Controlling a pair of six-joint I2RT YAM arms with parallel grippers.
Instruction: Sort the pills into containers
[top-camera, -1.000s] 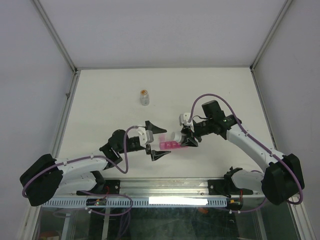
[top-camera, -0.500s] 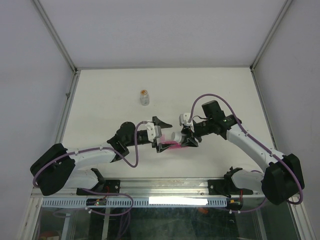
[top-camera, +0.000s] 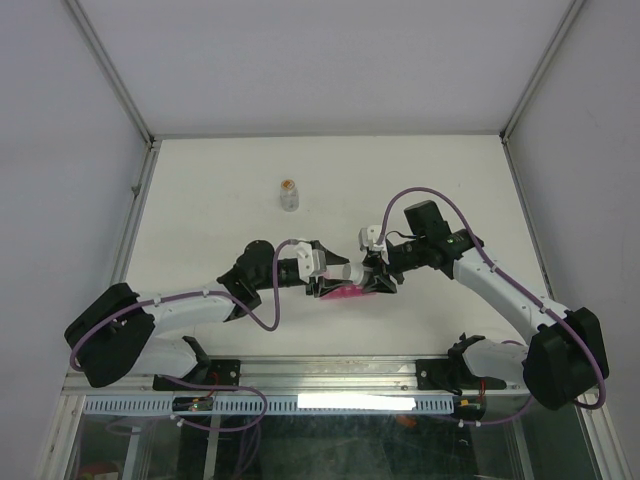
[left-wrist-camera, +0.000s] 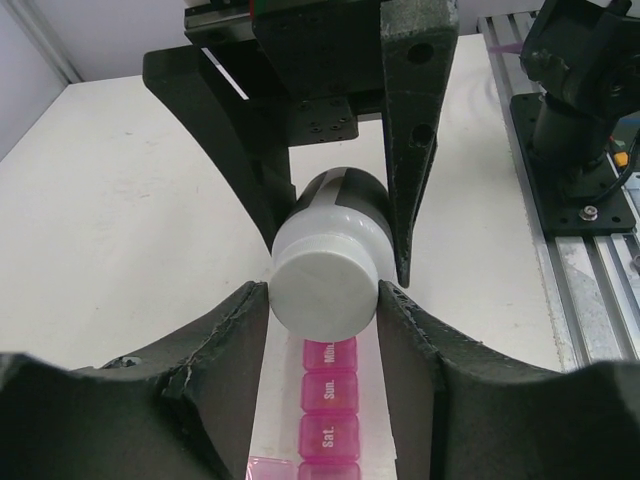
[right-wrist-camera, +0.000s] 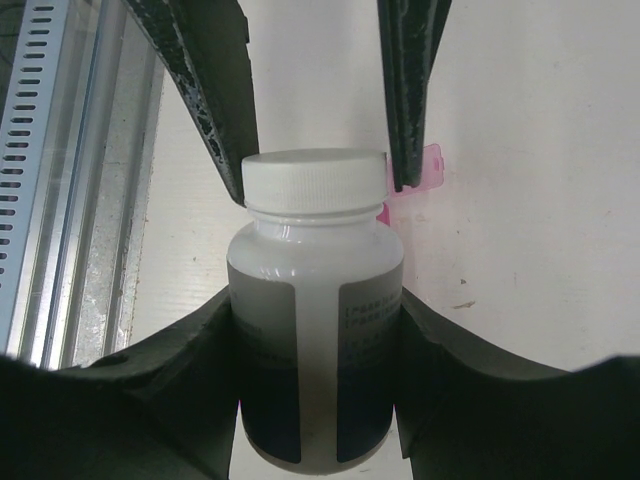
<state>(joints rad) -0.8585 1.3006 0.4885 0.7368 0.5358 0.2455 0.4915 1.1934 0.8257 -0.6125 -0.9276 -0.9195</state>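
Observation:
My right gripper (right-wrist-camera: 315, 310) is shut on a white bottle (right-wrist-camera: 315, 330) with a dark label, holding it on its side well above the table. The bottle's white cap (left-wrist-camera: 322, 293) points at my left gripper (left-wrist-camera: 322, 290), whose two fingers press on either side of the cap. Under the bottle lies the pink container strip (left-wrist-camera: 329, 390), its lids marked Mon., Sun. and Sat.; one lid at its near end stands open. From above, bottle (top-camera: 352, 271) and strip (top-camera: 345, 292) sit between the two grippers. No pills are visible.
A small clear bottle (top-camera: 289, 194) with an orange-brown top stands alone at the back left of the middle. An aluminium rail (left-wrist-camera: 590, 280) carrying the arm bases runs along the near edge. Frame posts and walls border the white table (top-camera: 200, 200).
My left gripper has moved right to the bottle and its wide-open jaws have closed onto the cap. The right gripper and the bottle have stayed put.

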